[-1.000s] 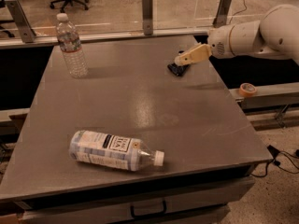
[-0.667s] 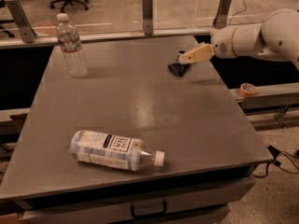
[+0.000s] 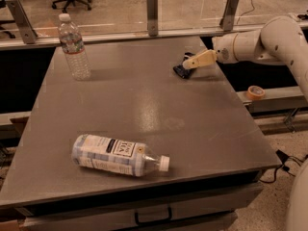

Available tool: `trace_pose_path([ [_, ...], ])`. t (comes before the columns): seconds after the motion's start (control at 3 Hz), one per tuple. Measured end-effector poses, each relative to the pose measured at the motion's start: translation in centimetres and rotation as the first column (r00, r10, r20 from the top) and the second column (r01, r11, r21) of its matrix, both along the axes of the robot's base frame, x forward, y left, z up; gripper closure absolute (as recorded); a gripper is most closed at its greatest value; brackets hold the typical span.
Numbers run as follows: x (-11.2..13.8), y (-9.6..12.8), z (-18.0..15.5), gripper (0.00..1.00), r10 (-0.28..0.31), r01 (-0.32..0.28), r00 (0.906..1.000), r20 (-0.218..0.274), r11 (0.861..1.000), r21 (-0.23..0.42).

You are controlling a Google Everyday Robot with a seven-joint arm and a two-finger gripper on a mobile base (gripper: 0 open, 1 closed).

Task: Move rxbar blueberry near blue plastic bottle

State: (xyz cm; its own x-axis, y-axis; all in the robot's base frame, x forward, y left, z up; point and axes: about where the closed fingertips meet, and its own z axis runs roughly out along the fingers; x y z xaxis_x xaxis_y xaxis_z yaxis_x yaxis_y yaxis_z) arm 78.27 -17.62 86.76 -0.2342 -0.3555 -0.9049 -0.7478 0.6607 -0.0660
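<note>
The rxbar blueberry (image 3: 181,71) is a small dark bar lying on the grey table (image 3: 144,105) at the back right. My gripper (image 3: 191,63) reaches in from the right and is at the bar, right above its right end; I cannot tell if it holds it. The blue plastic bottle (image 3: 113,154) lies on its side near the table's front left, with its white cap pointing right. It is far from the bar.
A clear ribbed water bottle (image 3: 73,47) stands upright at the back left. A glass barrier with metal posts (image 3: 152,12) runs along the far edge. A roll of tape (image 3: 255,92) sits on a ledge to the right of the table.
My gripper has shifted only slightly and stays at the bar. The bar and both bottles have not moved.
</note>
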Motion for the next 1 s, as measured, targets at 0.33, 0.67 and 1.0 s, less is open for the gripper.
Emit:
trace_pose_path([
  [0.33,0.0,0.0,-1.6,0.00,-0.007,0.007,0.9993,-0.037,1.000,-0.003],
  [0.67,-0.2,0.8,-3.2,0.26,0.002,-0.001,0.9966,-0.083,1.000,0.002],
  [1.0,-0.5,1.5,-3.8,0.49,0.011,-0.010,0.9944,-0.105,1.000,0.007],
])
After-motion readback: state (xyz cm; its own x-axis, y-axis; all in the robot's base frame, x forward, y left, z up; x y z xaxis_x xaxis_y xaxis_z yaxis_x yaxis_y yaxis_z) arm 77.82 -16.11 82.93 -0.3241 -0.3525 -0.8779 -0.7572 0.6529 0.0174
